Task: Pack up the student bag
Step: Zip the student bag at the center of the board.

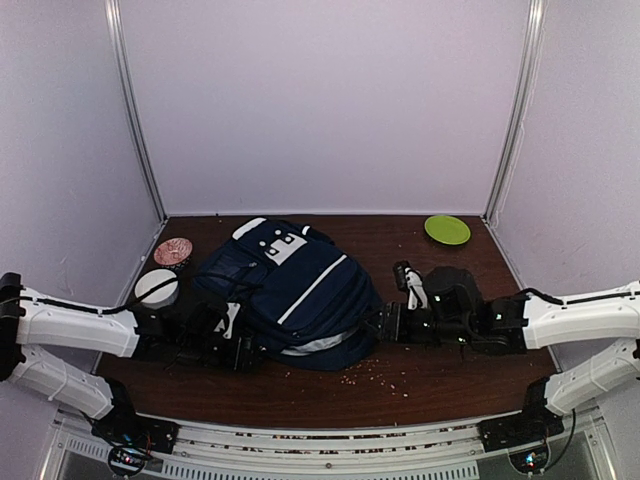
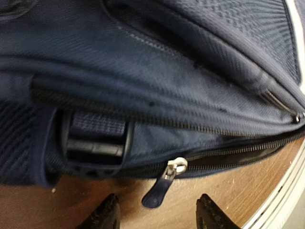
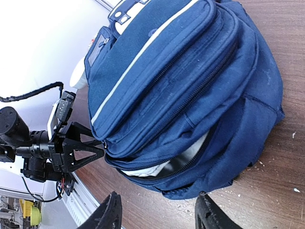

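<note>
Brown table (image 1: 430, 385) carries the bag (image 1: 290, 290) mid-frame. Its zip pull (image 2: 164, 186) hangs low-centre, just above the wide, empty left gripper (image 2: 157, 214). Right gripper (image 3: 157, 210), also spread, sits farther.

The student bag (image 1: 285, 290) is laid in the middle of the table (image 1: 450, 395). The left gripper (image 2: 157, 212) is placed just beside the bag's near left side, with a zipper pull (image 2: 164, 186) just ahead of it. The right gripper (image 3: 157, 212) is placed near the bag's right side. A plate (image 1: 447, 229) is set in the far right corner. A small dish (image 1: 173, 251) is set left of the bag, with a round object (image 1: 156, 287) just before it. Crumbs (image 1: 395, 378) are scattered before the bag.
</note>
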